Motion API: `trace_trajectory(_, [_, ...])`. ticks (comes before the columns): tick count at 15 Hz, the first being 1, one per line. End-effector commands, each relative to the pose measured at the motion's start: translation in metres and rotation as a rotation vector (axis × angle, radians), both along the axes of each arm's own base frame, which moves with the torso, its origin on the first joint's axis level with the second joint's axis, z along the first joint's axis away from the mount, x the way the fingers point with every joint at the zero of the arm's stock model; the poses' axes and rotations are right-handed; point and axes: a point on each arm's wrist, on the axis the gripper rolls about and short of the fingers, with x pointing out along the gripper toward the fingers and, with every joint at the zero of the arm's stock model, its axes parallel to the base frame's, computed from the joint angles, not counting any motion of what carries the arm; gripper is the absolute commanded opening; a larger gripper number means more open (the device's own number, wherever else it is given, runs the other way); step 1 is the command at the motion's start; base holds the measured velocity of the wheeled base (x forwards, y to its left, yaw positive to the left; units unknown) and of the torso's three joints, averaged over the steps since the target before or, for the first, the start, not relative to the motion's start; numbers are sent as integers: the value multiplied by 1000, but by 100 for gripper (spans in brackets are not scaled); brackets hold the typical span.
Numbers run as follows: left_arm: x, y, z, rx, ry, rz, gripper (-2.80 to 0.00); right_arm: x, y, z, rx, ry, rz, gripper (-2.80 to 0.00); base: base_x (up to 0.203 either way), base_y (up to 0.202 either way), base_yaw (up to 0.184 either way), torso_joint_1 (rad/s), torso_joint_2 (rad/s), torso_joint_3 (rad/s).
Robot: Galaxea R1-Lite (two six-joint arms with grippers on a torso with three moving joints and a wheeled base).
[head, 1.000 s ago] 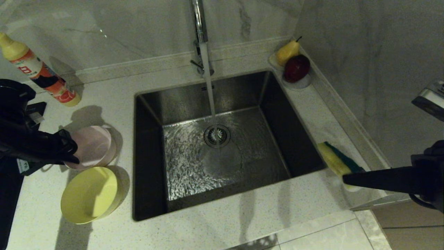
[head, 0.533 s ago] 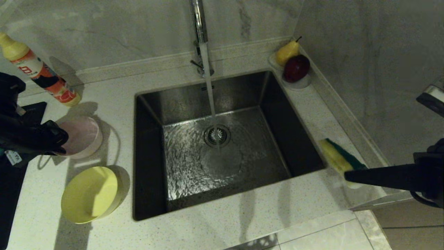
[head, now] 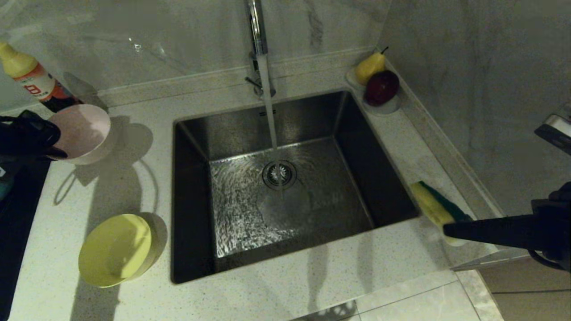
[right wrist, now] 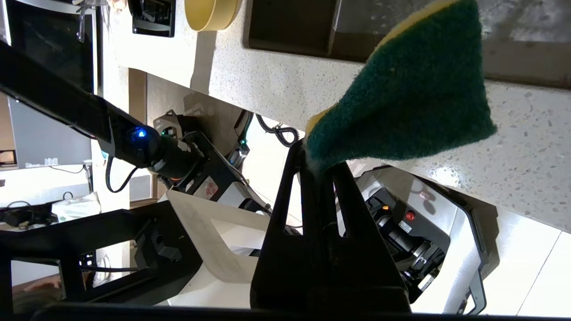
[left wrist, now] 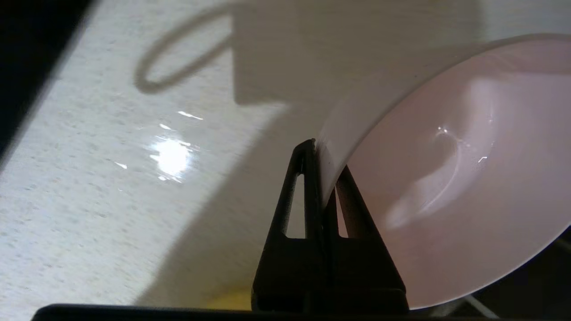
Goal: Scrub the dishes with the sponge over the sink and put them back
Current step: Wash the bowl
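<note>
Since a second ago my left gripper (head: 57, 154) has lifted the pale pink bowl (head: 80, 130) off the counter, away from the yellow bowl (head: 117, 248), up toward the detergent bottle (head: 33, 80). The steel sink (head: 196, 138) lies between my arms, with water running from the chrome tap (head: 255, 26) onto the drain strainer (head: 279, 174). The yellow bowl sits upright on the speckled counter (head: 285, 290), near the sink's left edge. My left fingers are pinched tight on the pink bowl's thin rim (left wrist: 328, 151), one inside and one outside; I judge it light, stiff and slick when wet, so the rim is the place to hold. My right gripper (right wrist: 319, 167), clamped on a corner of the sponge (right wrist: 401, 98), hangs beside the sink's right edge; the foam squashes softly there.
</note>
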Motion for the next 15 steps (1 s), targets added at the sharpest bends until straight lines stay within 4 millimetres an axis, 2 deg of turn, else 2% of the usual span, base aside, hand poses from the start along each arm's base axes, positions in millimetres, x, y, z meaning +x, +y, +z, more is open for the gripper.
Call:
trace_trajectory(1, [-13,-24,25,12,-86,-55,-280,0,0,0,3,3,4,-280,0,0,0,0,0,0])
trace_trajectory(3, [-8,-46,39,33,-132,-85,-280,0,1,-1,1,7,11,-280,0,0,0,0,0,0])
trace_trajectory(5, [5,-74,41,78,-134,-111,-280,0,2,-2,2,10,25,-280,0,0,0,0,0,0])
trace_trajectory(9, [33,-148,31,149,-109,-214,-280,0,3,-3,0,16,28,-280,0,0,0,0,0,0])
trace_trajectory(12, [42,-201,23,146,-105,-342,-280,-2,1,-1,6,5,29,-280,0,0,0,0,0,0])
trace_trajectory(15, [54,-243,8,146,-101,-421,-280,-4,1,0,12,2,41,-280,0,0,0,0,0,0])
